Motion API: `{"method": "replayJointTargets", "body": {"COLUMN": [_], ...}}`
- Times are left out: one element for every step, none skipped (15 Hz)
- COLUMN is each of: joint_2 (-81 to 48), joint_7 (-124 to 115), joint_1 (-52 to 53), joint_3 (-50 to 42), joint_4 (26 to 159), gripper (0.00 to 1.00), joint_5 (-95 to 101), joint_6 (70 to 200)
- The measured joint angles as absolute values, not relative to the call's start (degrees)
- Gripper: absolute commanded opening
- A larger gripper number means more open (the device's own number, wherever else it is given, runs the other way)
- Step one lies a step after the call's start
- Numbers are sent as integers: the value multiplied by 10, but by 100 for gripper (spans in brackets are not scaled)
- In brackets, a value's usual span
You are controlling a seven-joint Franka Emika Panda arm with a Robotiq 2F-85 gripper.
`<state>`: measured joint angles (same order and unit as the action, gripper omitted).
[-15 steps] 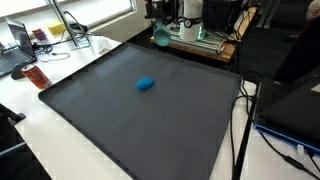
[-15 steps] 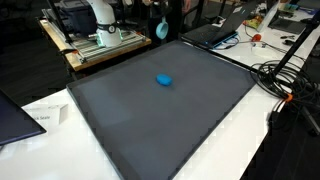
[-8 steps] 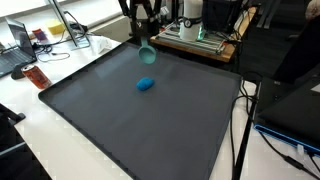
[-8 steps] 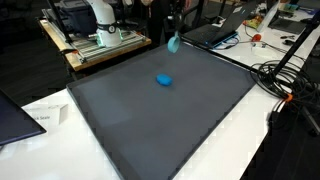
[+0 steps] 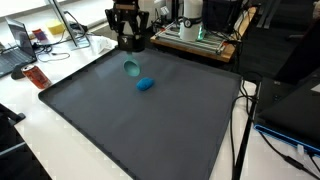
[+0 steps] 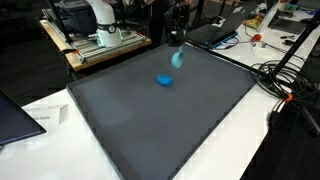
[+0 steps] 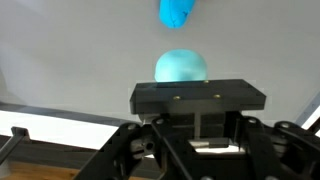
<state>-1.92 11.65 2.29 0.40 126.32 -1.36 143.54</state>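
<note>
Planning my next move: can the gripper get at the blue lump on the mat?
Probably reachable, nothing between gripper and blue lump; but it is shut on a teal cup.

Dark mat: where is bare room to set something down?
The dark mat is bare across its near half, from the blue object to the near edge, and along both sides. Crowded just behind the blue object, where the gripper holds a teal cup.
</note>
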Motion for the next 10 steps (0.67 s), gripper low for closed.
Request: {"method": "replayJointTargets", "body": {"joint_2": [-27,-34,-42,-50,-57,-63,-69,-76,-81,-87], "joint_7": [103,87,68,49,29,6,-16,-37,-57,-76], "joint_1": [22,21,21,21,21,21,21,21,21,22], "joint_3": [3,3,2,1,0,-2,-5,-9,-12,-16], "joint_4": [1262,1261,1258,1255,1252,1249,1244,1240,1234,1228], "gripper": [28,28,28,28,28,28,28,28,28,28], "joint_5": [5,23,43,62,81,101,121,139,157,174], "joint_6": [1441,1442,1442,1442,1442,1442,1442,1442,1441,1438]}}
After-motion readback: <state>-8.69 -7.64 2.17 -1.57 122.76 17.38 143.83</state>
